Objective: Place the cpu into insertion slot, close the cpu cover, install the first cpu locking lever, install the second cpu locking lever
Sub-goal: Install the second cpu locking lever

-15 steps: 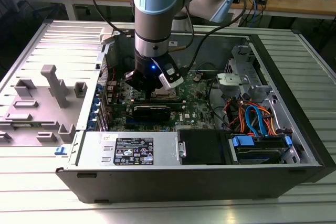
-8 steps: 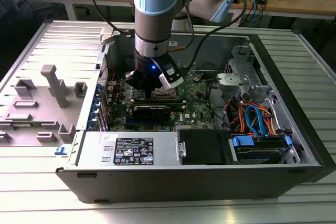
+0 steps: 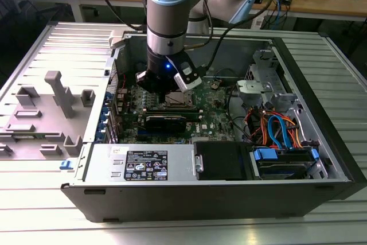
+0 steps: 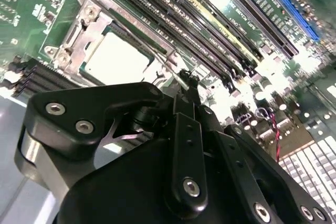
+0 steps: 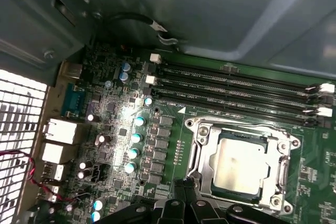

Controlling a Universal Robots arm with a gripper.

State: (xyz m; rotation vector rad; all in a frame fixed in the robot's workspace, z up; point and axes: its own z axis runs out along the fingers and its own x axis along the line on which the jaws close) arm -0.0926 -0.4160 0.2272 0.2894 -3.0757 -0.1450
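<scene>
The cpu (image 5: 239, 162) sits in the insertion slot (image 5: 198, 145) on the green motherboard (image 5: 173, 140), with the cpu cover (image 5: 281, 169) folded down around it. Long black memory slots (image 5: 236, 85) run just beside the socket, and a row of blue-topped capacitors (image 5: 135, 137) stands near its other side. The claw (image 4: 188, 80) hangs close over the socket edge, pinched together and holding nothing. In the exterior view, the open computer case (image 3: 321, 136) lies on the slatted tabletop (image 3: 183, 228), and a black label (image 3: 146, 164) on the power supply is too small to read.

A ribbed metal table (image 3: 34, 210) carries the open computer case (image 3: 189, 190) and grey fixture blocks (image 3: 49, 113)
</scene>
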